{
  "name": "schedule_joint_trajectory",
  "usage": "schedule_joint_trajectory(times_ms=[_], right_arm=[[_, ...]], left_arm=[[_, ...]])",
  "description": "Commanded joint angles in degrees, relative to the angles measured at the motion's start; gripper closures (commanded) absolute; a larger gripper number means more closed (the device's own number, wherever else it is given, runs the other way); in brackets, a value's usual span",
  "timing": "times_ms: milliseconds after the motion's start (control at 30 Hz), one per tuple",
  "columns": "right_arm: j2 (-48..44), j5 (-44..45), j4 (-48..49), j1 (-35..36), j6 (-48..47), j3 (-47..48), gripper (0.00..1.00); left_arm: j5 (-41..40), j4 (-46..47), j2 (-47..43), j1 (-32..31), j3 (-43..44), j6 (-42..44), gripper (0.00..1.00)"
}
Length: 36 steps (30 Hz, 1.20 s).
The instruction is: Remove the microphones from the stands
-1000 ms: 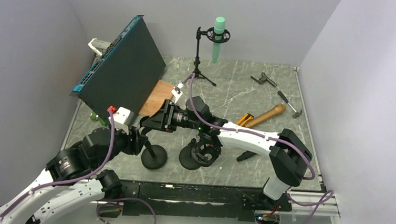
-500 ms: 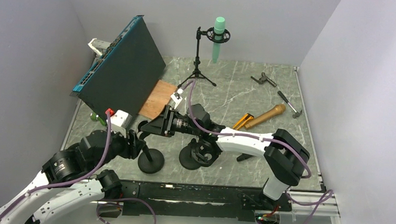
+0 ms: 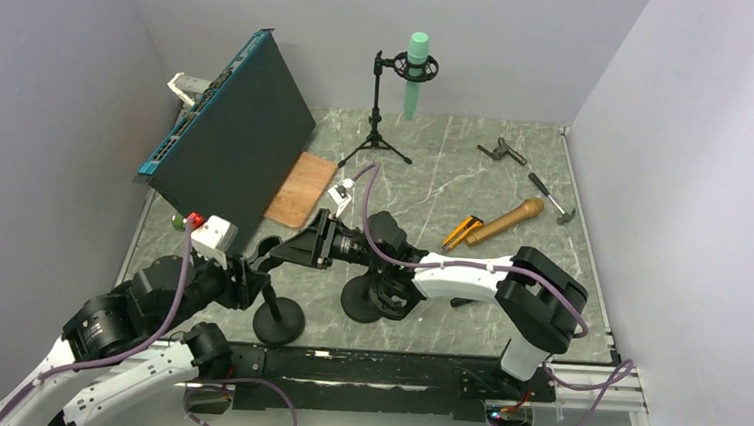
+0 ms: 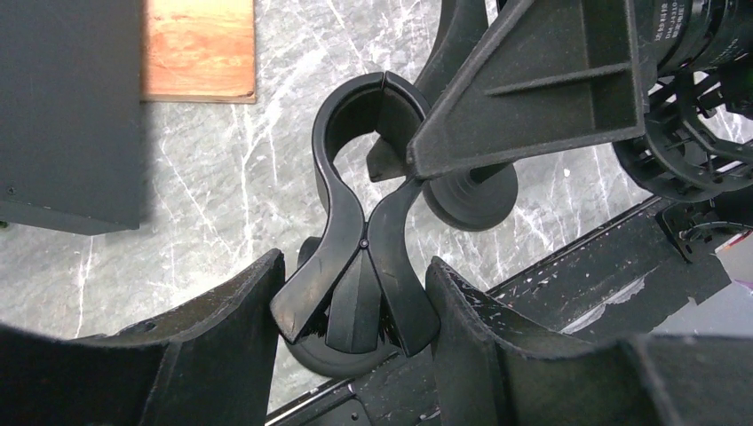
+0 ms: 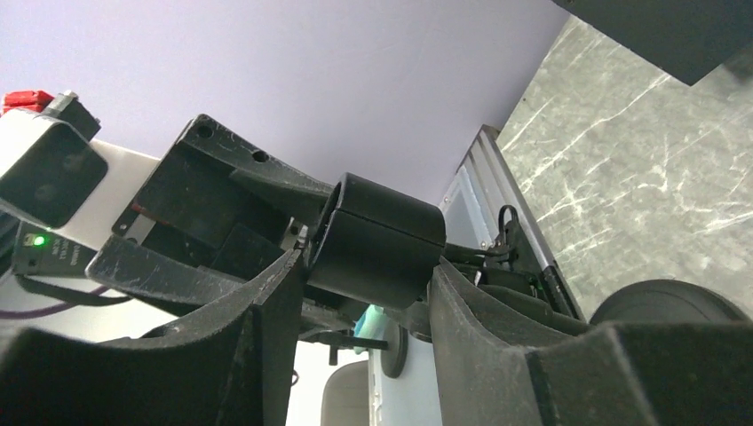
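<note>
A black stand with a round base (image 3: 278, 321) stands near the front edge; its black spring clip (image 4: 342, 204) is empty. My left gripper (image 4: 355, 275) is shut on the clip's two handles. My right gripper (image 5: 364, 266) reaches in from the right and is shut on the clip's ring (image 5: 377, 240); its finger (image 4: 533, 80) shows in the left wrist view. In the top view the grippers meet at the clip (image 3: 272, 253). A gold microphone (image 3: 506, 220) lies loose on the table to the right. A green microphone (image 3: 416, 73) hangs in a tripod stand (image 3: 375, 123) at the back.
A second round base with a black cage mount (image 3: 377, 295) sits under my right arm. A large dark panel (image 3: 234, 128) leans at the left, with a wooden board (image 3: 299, 190) beside it. An orange tool (image 3: 464, 227) and metal tools (image 3: 531, 179) lie at the right.
My left gripper has pulled the stand toward the near left; its base has slid toward the front edge. My right gripper has followed toward the front edge, still on the clip.
</note>
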Motion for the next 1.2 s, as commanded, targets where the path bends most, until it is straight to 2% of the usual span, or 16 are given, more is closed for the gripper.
schedule_joint_trajectory(times_ms=[0,233,300,367,433,600,867,967,1067,1167], right_arm=[[1.98,7.38,-6.75,-4.13,-4.14,-6.95,1.00],[2.74,3.81,-4.39,-4.84,-5.06,-5.72,1.00],[2.78,2.39,-4.62,-4.68,-6.76,-3.96,1.00],[2.20,0.62,-5.42,-4.45,-8.60,-2.03,1.00],[1.20,0.50,-8.91,-4.39,-10.17,0.07,1.00],[0.47,-0.07,-17.44,-4.05,-14.28,7.72,0.99],[-0.62,-0.05,-27.32,-4.13,-18.50,16.84,0.69],[-2.78,2.26,-31.50,-4.21,-21.41,18.03,0.49],[-5.31,4.77,-35.10,-4.57,-24.43,18.33,0.35],[-8.13,6.17,-37.20,-5.39,-26.37,17.30,0.21]], left_arm=[[-0.80,5.45,-4.77,0.31,6.38,0.35,0.45],[1.05,7.89,-7.12,0.32,2.25,3.23,0.50],[1.03,9.54,-6.96,0.29,0.97,4.17,0.57],[1.72,11.33,-6.27,0.31,-0.16,5.45,0.74],[1.91,13.27,-5.22,0.29,-0.80,6.48,0.84],[1.37,18.28,-1.81,0.35,-0.84,10.67,0.98],[4.64,26.26,0.95,0.31,-2.98,18.94,1.00],[5.46,29.49,-1.36,0.34,-7.79,18.53,1.00],[6.28,31.58,-4.13,0.33,-13.32,16.38,1.00],[5.35,30.49,-4.76,0.32,-14.70,13.21,0.99]])
